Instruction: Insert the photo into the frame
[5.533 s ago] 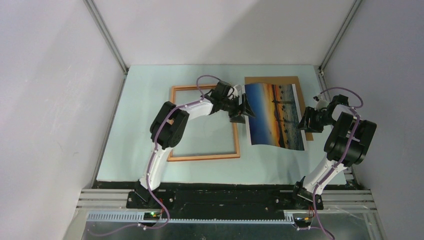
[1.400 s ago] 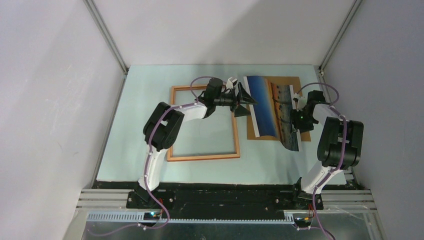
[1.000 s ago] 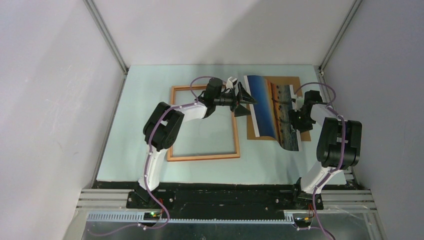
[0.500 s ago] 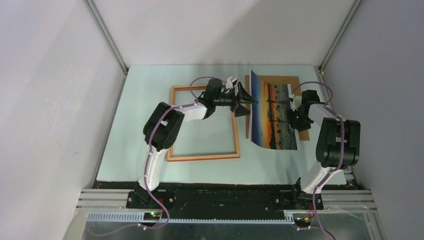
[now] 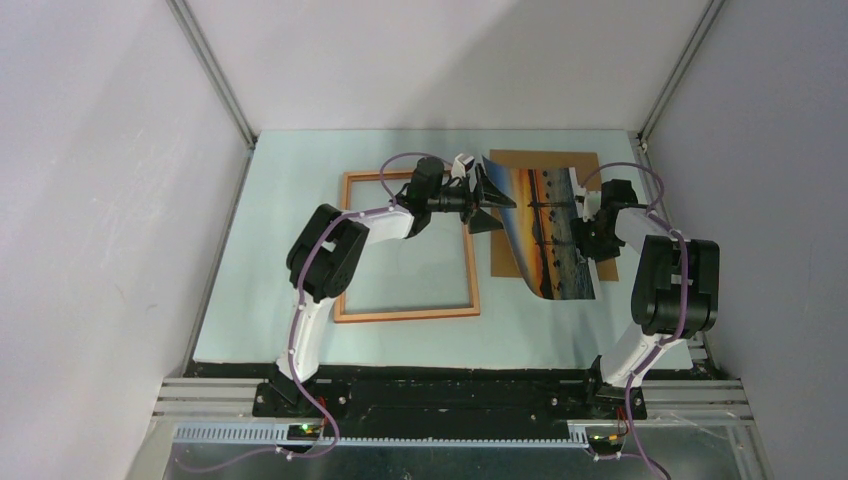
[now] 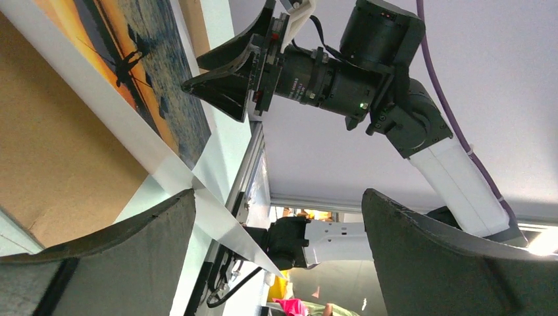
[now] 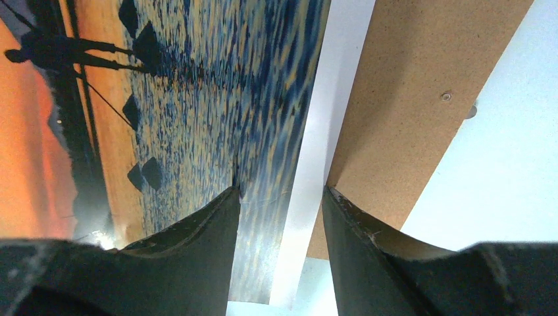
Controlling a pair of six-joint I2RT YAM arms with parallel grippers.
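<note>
The photo (image 5: 540,240), a sunset print with a white border, stands tilted over the brown backing board (image 5: 540,160), its left edge raised and its near end curling. My left gripper (image 5: 498,210) is open wide at that raised edge. In the left wrist view the photo's (image 6: 148,85) white corner pokes between the open fingers of the left gripper (image 6: 279,197), against one of them. My right gripper (image 5: 588,232) is at the photo's right edge. In the right wrist view the right gripper (image 7: 280,191) has its jaws partly apart, straddling the photo's (image 7: 184,99) white border. The frame (image 5: 474,275) lies flat to the left.
The backing board (image 7: 408,99) lies under the photo at the back right of the pale blue mat (image 5: 280,250). Grey walls close in the sides and back. The left arm (image 5: 330,250) reaches over the frame's opening.
The photo has bent up into a curl, and its left edge has swung up and leaned towards my left gripper. The left jaws have opened a little wider. The right gripper has moved a little to the left and turned.
</note>
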